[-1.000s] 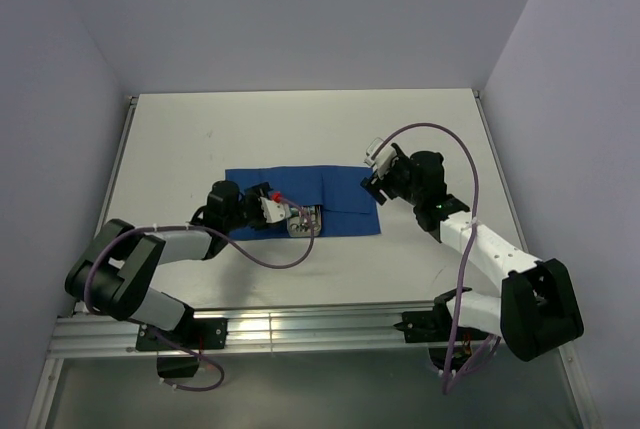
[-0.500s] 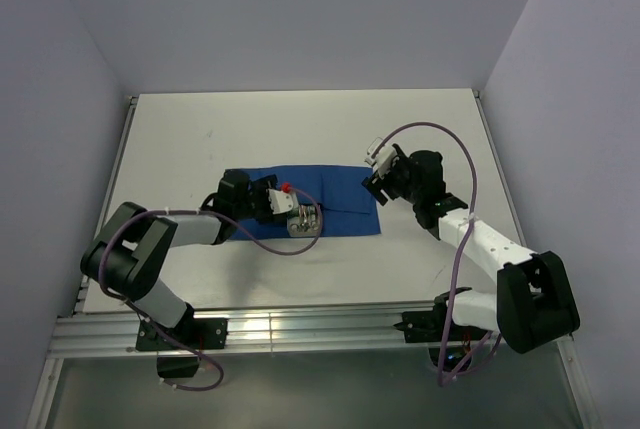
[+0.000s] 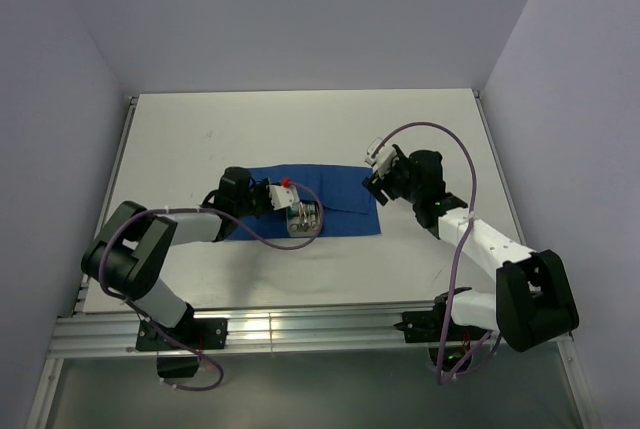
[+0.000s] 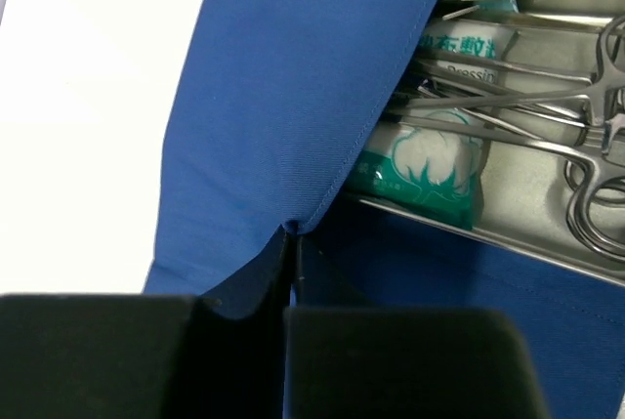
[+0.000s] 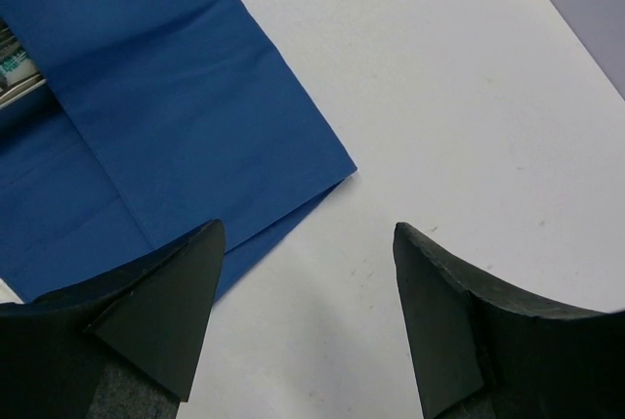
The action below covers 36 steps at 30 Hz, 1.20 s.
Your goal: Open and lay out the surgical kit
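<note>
The surgical kit's royal-blue cloth (image 3: 345,199) lies partly unfolded in the middle of the table. A steel tray (image 3: 303,219) shows at its near edge. My left gripper (image 3: 270,199) is low at the tray's left, shut on the hem of a blue flap (image 4: 283,77) that still drapes over the tray's back end. In the left wrist view the tray (image 4: 527,194) holds a white-green packet (image 4: 435,160) and ring-handled clamps (image 4: 586,146). My right gripper (image 5: 305,231) hangs open just past the cloth's right corner (image 5: 146,97), holding nothing.
White tabletop (image 3: 300,129) surrounds the cloth. Grey walls close the table in at the back and on both sides. A metal rail (image 3: 300,329) runs along the near edge by the arm bases.
My left gripper has shifted slightly back and right along the cloth and has closed on the flap's hem. The right gripper has barely moved.
</note>
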Each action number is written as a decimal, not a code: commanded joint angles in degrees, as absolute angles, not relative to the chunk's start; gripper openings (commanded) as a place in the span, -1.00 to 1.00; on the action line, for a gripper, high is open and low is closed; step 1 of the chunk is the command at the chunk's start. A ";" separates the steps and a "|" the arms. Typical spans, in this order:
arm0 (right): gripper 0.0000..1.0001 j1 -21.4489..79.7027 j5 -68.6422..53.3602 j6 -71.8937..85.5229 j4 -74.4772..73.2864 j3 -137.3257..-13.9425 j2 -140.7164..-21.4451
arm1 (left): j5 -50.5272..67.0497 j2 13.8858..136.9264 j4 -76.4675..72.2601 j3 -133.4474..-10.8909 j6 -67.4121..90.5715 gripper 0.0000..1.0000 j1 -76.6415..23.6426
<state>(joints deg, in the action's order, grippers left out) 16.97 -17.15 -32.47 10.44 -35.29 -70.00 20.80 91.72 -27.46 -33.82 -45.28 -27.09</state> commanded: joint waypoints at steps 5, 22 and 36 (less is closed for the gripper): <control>0.69 16.52 -22.58 -32.35 8.61 -39.11 -70.58 | 24.51 88.24 -17.07 -46.29 -41.05 -0.99 -25.58; 0.77 22.76 -20.74 -14.33 5.10 -49.04 -82.87 | 35.16 99.14 8.26 -70.83 -27.78 -1.00 -20.13; -0.13 25.13 -32.95 -13.19 0.09 -54.75 -82.62 | 37.88 112.58 14.32 -87.09 -19.43 -1.00 -15.82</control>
<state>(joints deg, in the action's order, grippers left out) 24.10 -28.60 -14.87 1.58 -51.59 -84.75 35.18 109.51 12.47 -81.82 -22.98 -16.78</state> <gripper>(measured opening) 0.484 0.022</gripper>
